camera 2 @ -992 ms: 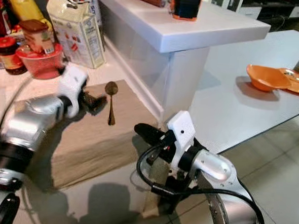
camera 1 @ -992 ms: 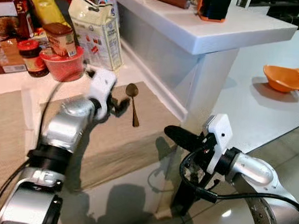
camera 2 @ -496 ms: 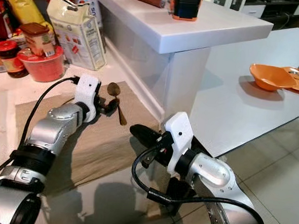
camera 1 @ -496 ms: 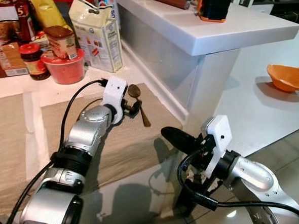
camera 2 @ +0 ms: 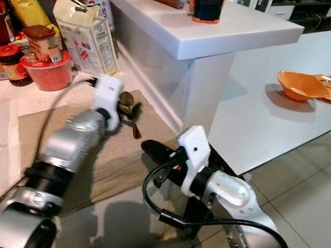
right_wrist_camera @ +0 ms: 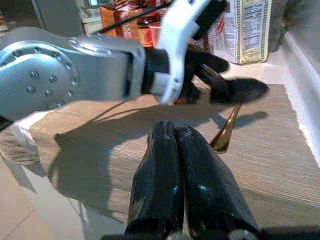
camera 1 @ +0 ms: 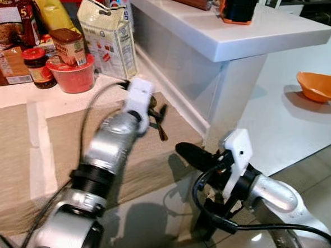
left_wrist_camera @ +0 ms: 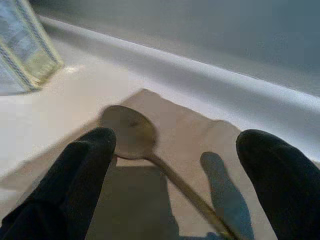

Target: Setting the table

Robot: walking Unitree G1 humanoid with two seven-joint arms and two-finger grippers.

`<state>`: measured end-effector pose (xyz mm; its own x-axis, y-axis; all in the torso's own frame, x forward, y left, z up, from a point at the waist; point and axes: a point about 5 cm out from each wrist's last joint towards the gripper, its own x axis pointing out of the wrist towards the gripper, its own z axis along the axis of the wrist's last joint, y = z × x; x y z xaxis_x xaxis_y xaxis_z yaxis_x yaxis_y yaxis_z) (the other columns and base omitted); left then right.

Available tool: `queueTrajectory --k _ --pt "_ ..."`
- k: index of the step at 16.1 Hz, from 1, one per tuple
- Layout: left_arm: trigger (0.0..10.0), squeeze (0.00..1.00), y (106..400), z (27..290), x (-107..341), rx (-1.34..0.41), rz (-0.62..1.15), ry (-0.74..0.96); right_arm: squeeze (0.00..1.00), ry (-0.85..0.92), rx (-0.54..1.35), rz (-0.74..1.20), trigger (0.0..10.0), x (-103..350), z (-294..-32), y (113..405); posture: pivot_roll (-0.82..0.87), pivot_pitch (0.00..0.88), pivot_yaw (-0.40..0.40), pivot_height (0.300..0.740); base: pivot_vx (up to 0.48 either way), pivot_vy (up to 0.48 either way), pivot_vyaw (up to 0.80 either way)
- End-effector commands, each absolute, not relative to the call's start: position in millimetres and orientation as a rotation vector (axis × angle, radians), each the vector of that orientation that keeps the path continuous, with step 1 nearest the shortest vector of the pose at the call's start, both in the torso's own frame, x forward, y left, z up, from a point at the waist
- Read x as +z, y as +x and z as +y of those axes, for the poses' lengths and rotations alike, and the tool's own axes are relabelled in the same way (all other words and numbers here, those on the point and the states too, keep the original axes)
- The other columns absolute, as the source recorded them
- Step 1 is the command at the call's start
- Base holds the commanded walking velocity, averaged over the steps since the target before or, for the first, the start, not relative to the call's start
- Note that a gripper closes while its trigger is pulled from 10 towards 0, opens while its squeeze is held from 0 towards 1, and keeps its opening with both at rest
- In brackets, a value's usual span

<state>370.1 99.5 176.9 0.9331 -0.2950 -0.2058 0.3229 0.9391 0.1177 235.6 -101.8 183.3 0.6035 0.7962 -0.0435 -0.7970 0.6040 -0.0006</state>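
A brass spoon (left_wrist_camera: 128, 136) lies on a beige woven placemat (camera 1: 152, 162), its handle (camera 1: 161, 132) pointing toward me. My left gripper (camera 1: 156, 113) is open just above it. In the left wrist view one black finger is by the spoon's bowl and the other is off to the handle's far side, with nothing held. My right gripper (camera 1: 184, 151) hovers over the mat's near right corner, fingers (right_wrist_camera: 172, 145) pressed shut and empty, pointing at the spoon.
A flour bag (camera 1: 107, 37), a red bowl (camera 1: 73, 77) with a jar on it and other groceries stand behind the mat. A raised white counter (camera 1: 238, 33) rises to the right. An orange bowl (camera 1: 319, 86) sits on the grey table (camera 1: 283, 125).
My left arm has reached forward and right, and its open fingers now sit over the spoon. The spoon turned from straight to slanted a moment ago. The right arm barely shifted.
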Motion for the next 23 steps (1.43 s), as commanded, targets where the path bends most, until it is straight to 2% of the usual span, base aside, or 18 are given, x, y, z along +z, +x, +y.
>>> queueTrajectory --k 1,5,9,13,15,20,23 --pt "10.0 0.00 369.8 102.2 168.7 -0.277 0.223 0.174 0.00 -0.018 0.920 0.036 10.0 185.0 -100.5 237.8 -0.10 0.000 0.041 0.732 0.000 0.000 0.00" --pt "10.0 0.00 371.5 102.6 148.7 -0.241 0.259 0.247 0.00 -0.019 0.921 0.041 10.0 184.0 -98.5 239.6 -0.10 0.000 0.038 0.732 0.000 0.000 0.00" --pt "10.0 0.00 376.2 115.9 132.7 -0.134 0.353 0.281 0.00 -0.019 0.917 0.051 10.0 181.5 -98.4 240.3 -0.10 0.000 0.040 0.732 0.000 0.000 0.00" --pt "10.0 0.00 370.3 130.2 115.1 -0.105 0.448 0.322 0.00 -0.020 0.913 0.059 10.0 180.0 -99.0 240.5 -0.10 0.003 0.039 0.732 0.000 0.000 0.00" --pt "10.0 0.00 365.4 138.8 106.8 -0.096 0.484 0.318 0.00 -0.019 0.913 0.063 10.0 178.7 -99.1 240.2 -0.10 0.002 0.040 0.732 0.000 0.000 0.00" --pt "10.0 0.00 324.8 175.1 98.2 -0.039 0.547 0.286 0.00 -0.017 0.923 0.086 10.0 171.9 -98.1 238.2 -0.05 0.000 0.037 0.732 0.000 0.000 0.00" --pt "10.0 0.00 318.6 180.1 97.9 -0.024 0.550 0.281 0.00 -0.017 0.929 0.088 10.0 170.7 -97.0 238.4 -0.03 0.000 0.029 0.732 0.000 0.000 0.00"
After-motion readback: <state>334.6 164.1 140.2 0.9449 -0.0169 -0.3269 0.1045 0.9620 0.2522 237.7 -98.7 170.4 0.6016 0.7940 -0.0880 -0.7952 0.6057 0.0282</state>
